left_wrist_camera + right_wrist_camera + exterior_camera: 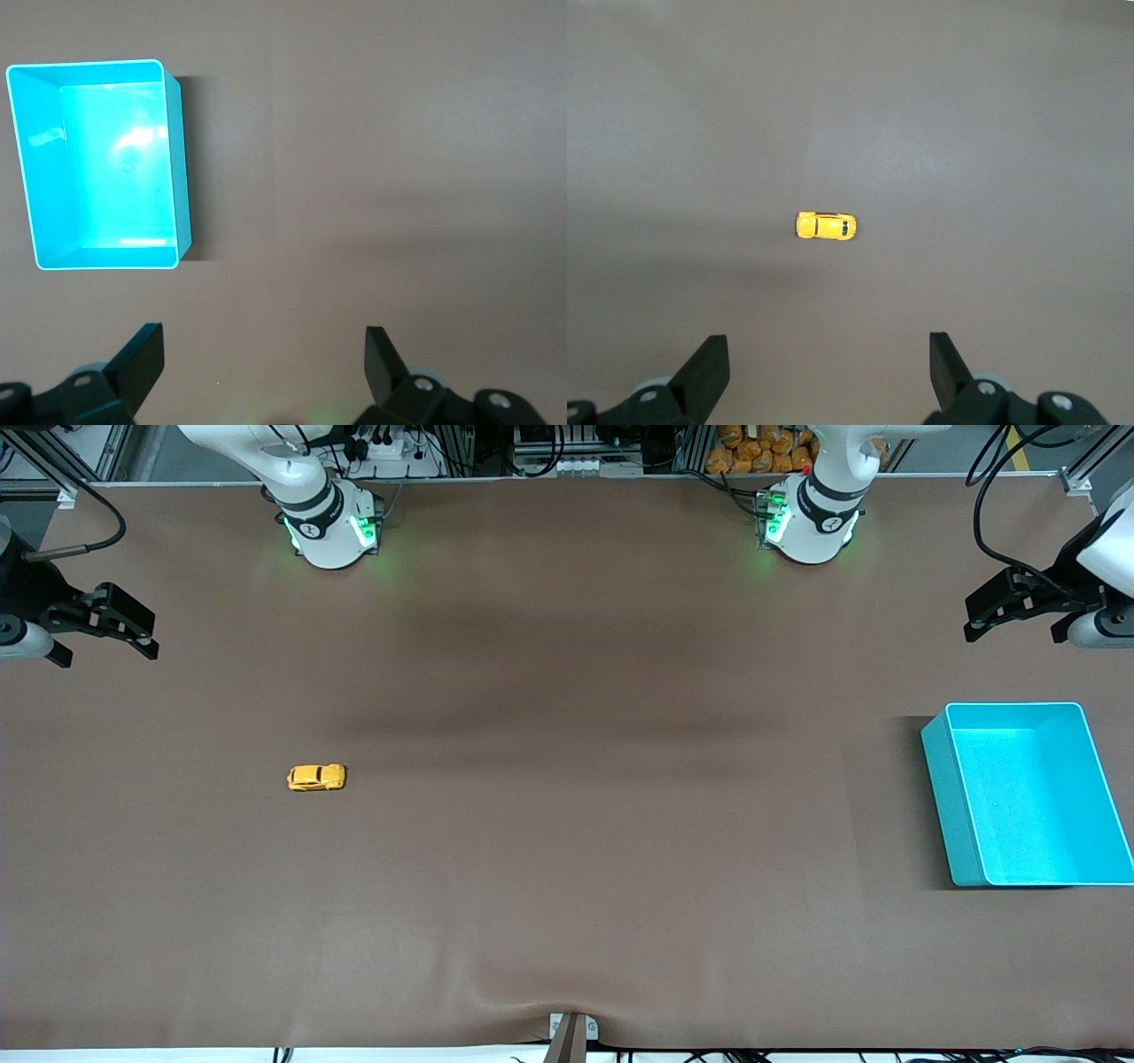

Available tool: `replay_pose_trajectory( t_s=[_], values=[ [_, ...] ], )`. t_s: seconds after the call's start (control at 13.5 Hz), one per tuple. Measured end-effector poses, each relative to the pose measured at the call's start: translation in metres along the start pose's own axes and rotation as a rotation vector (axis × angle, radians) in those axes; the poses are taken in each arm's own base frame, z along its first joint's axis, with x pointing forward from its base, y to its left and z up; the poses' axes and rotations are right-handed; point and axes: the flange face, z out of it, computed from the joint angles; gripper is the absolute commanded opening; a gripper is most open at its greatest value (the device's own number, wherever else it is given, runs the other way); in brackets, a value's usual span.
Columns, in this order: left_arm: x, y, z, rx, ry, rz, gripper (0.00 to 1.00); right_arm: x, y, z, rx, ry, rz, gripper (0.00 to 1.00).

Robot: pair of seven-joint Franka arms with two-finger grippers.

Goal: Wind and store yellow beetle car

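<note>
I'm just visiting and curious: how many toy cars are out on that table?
1. The yellow beetle car sits alone on the brown table, toward the right arm's end. The turquoise bin at the left arm's end looks empty, so none seem hidden.

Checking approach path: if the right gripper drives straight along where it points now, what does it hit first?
Probably bare table. The right gripper, jaws open, points down with the yellow beetle car just ahead of its line; depth unclear.
</note>
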Motion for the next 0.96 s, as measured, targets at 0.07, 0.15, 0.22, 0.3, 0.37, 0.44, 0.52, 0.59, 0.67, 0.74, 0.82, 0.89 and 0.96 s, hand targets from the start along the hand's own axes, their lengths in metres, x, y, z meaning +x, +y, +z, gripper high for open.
replay_pose_trajectory(
  t_s=[0.07, 0.15, 0.22, 0.3, 0.37, 0.44, 0.52, 0.59, 0.67, 0.74, 0.82, 0.89, 0.96],
  values=[
    [0.0, -0.002, 0.0, 0.0, 0.0, -0.004, 1.0, 0.0, 0.0, -0.001, 0.0, 0.003, 0.0, 1.0],
    [0.0, -0.006, 0.0, 0.0, 0.0, -0.011, 1.0, 0.0, -0.001, -0.003, 0.002, 0.007, -0.001, 1.0],
    [0.0, -0.012, 0.0, 0.0, 0.0, -0.021, 1.0, 0.0, -0.002, -0.005, 0.006, 0.009, -0.002, 1.0],
    [0.001, -0.019, 0.0, 0.0, 0.0, -0.036, 1.0, 0.0, -0.003, -0.006, 0.011, 0.007, -0.003, 1.0],
    [0.001, -0.027, 0.0, 0.0, 0.0, -0.049, 1.0, -0.001, -0.003, -0.006, 0.014, -0.002, -0.001, 1.0],
    [0.001, -0.033, 0.0, -0.001, 0.001, -0.061, 1.0, -0.003, -0.001, -0.005, 0.015, -0.016, 0.003, 1.0],
    [0.0, -0.039, -0.001, -0.001, 0.002, -0.072, 1.0, -0.005, 0.002, -0.004, 0.017, -0.03, 0.011, 1.0],
    [0.0, -0.043, -0.002, -0.001, 0.004, -0.08, 1.0, -0.006, 0.006, -0.004, 0.024, -0.037, 0.021, 1.0],
    [0.0, -0.046, -0.003, -0.001, 0.006, -0.085, 1.0, -0.007, 0.01, -0.003, 0.039, -0.039, 0.031, 1.0],
    [-0.001, -0.048, -0.003, -0.001, 0.007, -0.089, 1.0, -0.008, 0.014, -0.003, 0.056, -0.04, 0.041, 1.0],
    [-0.001, -0.05, -0.004, -0.001, 0.007, -0.092, 1.0, -0.008, 0.018, -0.003, 0.065, -0.041, 0.05, 1.0],
    [-0.001, -0.05, -0.004, -0.001, 0.008, -0.094, 1.0, -0.009, 0.02, -0.003, 0.068, -0.041, 0.055, 1.0],
    [-0.001, -0.051, -0.004, -0.001, 0.008, -0.094, 1.0, -0.009, 0.021, -0.002, 0.069, -0.044, 0.056, 1.0]
  ],
)
